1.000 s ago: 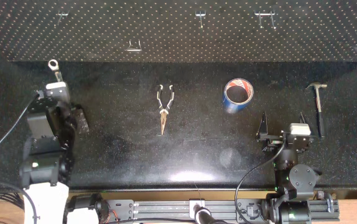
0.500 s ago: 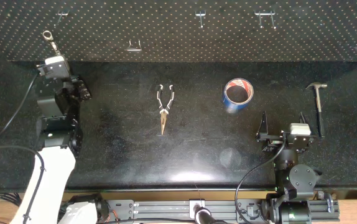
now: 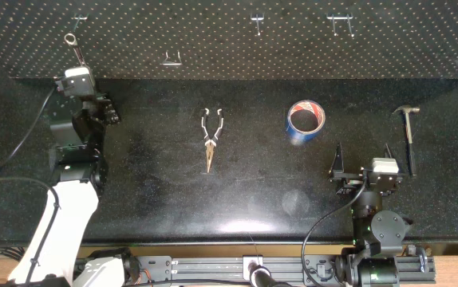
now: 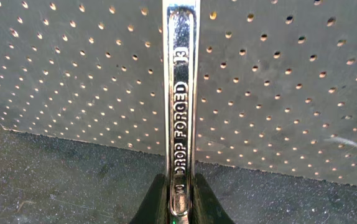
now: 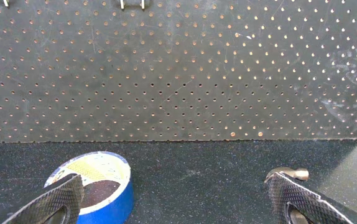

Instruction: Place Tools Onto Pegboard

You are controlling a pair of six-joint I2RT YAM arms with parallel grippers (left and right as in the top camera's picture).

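My left gripper (image 3: 76, 70) is shut on a steel wrench (image 3: 73, 46) whose ring end reaches up onto the pegboard (image 3: 229, 36), just below the far-left hook (image 3: 80, 19). In the left wrist view the wrench (image 4: 181, 93) runs straight up from between my fingers (image 4: 153, 202) against the pegboard (image 4: 290, 93). Pliers (image 3: 211, 137) lie mid-table, blue tape (image 3: 305, 120) to their right, a hammer (image 3: 408, 131) at far right. My right gripper (image 3: 362, 158) stands open near the front, nearer than the tape (image 5: 94, 180) and beside the hammer handle.
Metal hooks stand on the pegboard at centre-left (image 3: 172, 57), centre (image 3: 256, 21) and right (image 3: 340, 23). The dark tabletop (image 3: 149, 183) lies bare between the tools. Two hooks (image 5: 132, 4) show at the pegboard's far part in the right wrist view.
My left arm has carried the wrench from over the table's left side back to the pegboard and shifted it slightly right toward the far-left hook. The right arm has not moved.
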